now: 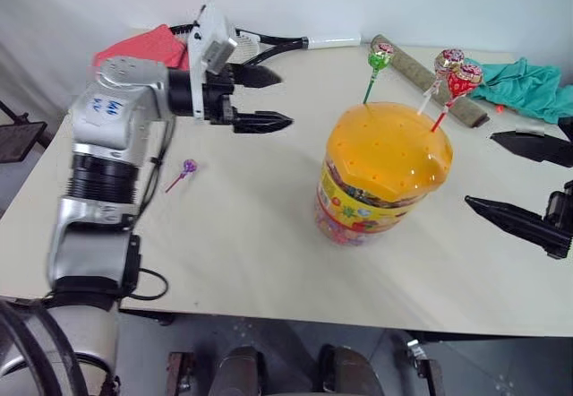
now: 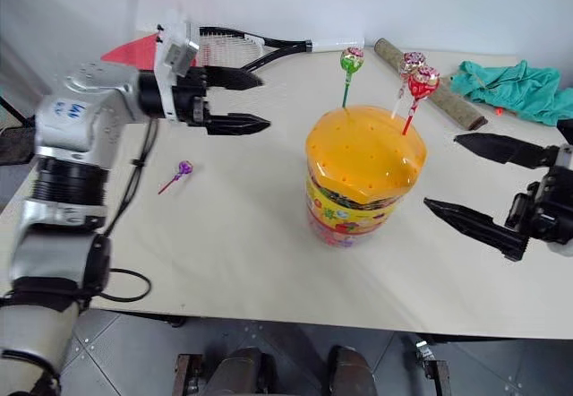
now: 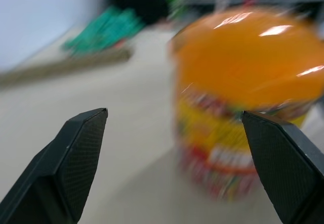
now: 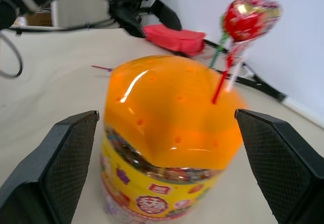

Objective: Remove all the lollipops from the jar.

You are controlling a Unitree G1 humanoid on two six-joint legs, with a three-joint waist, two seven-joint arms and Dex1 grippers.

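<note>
Right tool (image 1: 528,185) is held spread, empty, beside jar (image 1: 380,176); left tool (image 1: 264,99) also spread. Purple lollipop (image 1: 188,168) is laid on desk (image 1: 251,253); approx. 3 lollipops (image 1: 448,78) are left in lid.

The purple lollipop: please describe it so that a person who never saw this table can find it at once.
Start at the jar with the orange lid in the middle of the table. Look to the robot's left of it, below the open left gripper: the purple lollipop lies flat on the bare tabletop. The other three lollipops stand upright in the lid.
</note>
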